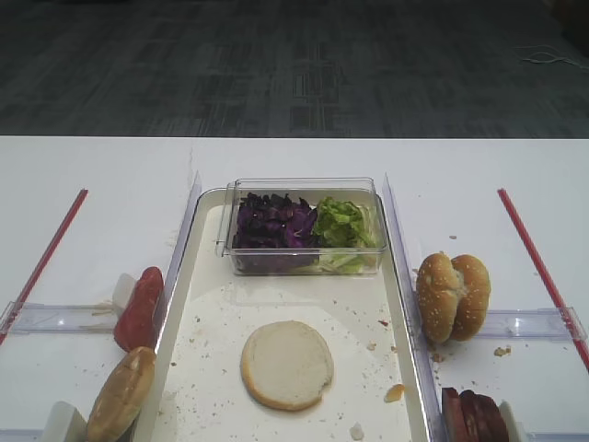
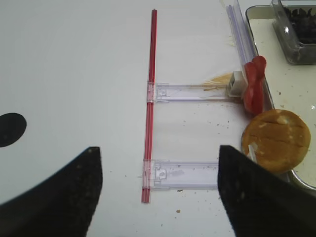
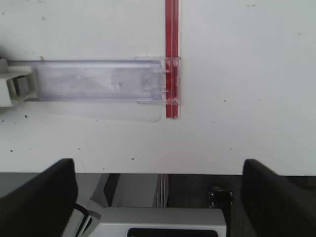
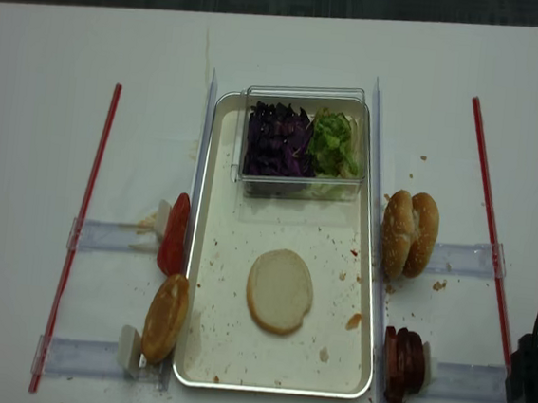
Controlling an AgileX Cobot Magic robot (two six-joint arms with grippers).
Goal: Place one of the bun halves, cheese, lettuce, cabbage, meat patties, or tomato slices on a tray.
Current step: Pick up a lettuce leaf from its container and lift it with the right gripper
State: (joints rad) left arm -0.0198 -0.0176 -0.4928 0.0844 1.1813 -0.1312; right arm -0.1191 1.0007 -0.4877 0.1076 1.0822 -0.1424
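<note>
Meat patties (image 1: 474, 416) cut off by the frame's lower edge; both grippers spread wide, empty, fingertips cropped.

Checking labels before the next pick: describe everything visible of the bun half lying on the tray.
The bun half is a round bread disc lying flat, pale cream cut face up, with a thin golden-brown crust edge showing at its lower rim. It sits alone near the middle of the white tray, below the clear box and apart from it. Crumbs lie around it. No gripper touches it.
</note>
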